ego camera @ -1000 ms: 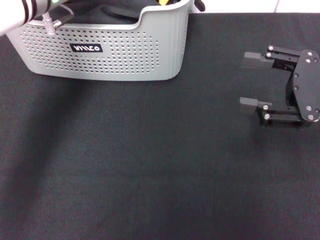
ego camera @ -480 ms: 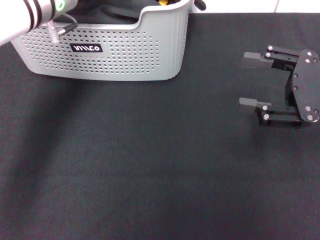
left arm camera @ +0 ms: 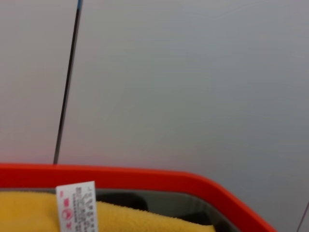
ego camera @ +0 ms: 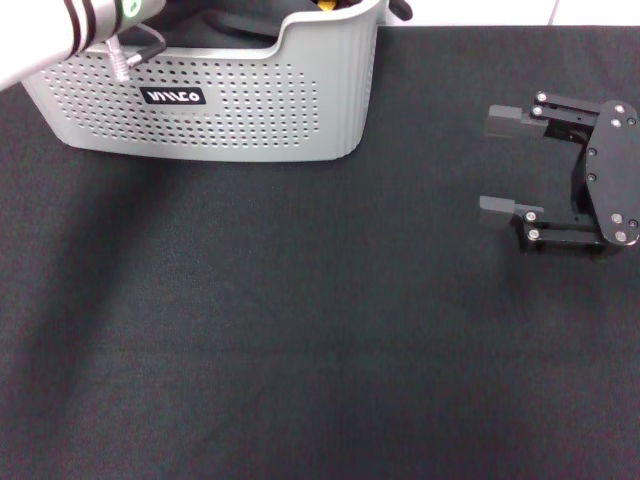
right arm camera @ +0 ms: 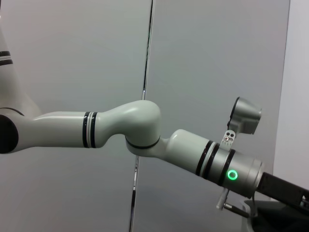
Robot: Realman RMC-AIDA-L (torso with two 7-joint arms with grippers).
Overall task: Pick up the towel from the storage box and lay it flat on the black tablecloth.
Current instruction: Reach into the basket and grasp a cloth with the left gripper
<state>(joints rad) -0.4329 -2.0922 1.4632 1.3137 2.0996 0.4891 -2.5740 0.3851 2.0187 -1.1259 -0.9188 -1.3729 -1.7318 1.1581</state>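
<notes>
The light grey storage box (ego camera: pixel 215 110) with holes and a black label stands at the far left on the black tablecloth (ego camera: pixel 300 330). My left arm (ego camera: pixel 60 30) reaches over the box from the left; its gripper is hidden past the box rim. The left wrist view shows the towel's yellow side (left arm camera: pixel 29 212) with its white tag (left arm camera: pixel 77 208) close below the camera. A small yellow bit (ego camera: pixel 327 4) shows at the box's back rim. My right gripper (ego camera: pixel 485 163) is open and empty, low over the cloth at the right.
Dark black fabric (ego camera: pixel 230 30) lies inside the box. An orange-red rim (left arm camera: pixel 145 176) curves behind the towel in the left wrist view. The right wrist view shows my left arm (right arm camera: pixel 193 150) against a grey wall.
My left arm's wrist has moved a little to the right above the box. The right gripper has not moved.
</notes>
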